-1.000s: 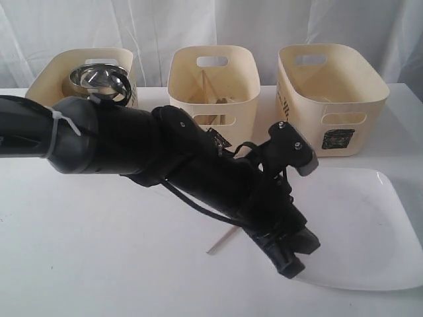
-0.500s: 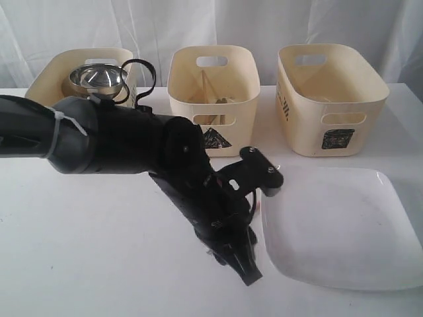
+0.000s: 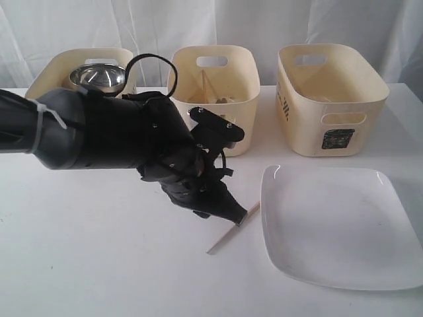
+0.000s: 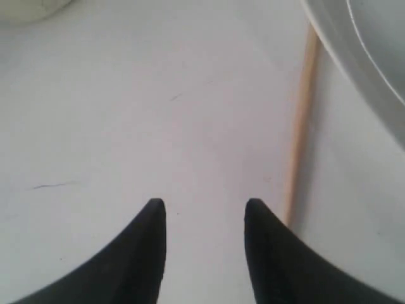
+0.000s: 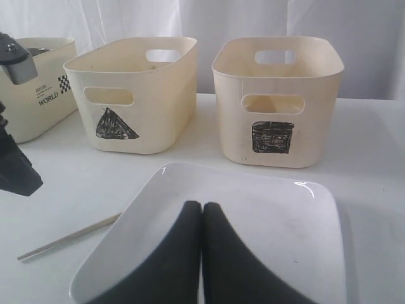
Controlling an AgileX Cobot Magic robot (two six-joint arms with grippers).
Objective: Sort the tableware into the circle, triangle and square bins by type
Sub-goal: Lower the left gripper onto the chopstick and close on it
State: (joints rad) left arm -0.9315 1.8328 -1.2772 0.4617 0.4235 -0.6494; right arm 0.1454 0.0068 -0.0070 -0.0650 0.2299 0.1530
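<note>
Wooden chopstick (image 3: 231,232) lies just beside the white square plate (image 3: 337,228); left gripper (image 4: 202,204) hangs near it, parted and empty; right gripper (image 5: 202,206) is pressed closed, holding nothing.

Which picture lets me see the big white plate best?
The exterior view: almost the whole plate lies in sight, with nothing covering it. In the right wrist view the shut right gripper hides part of it. The left wrist view catches only a bit of its rim.
</note>
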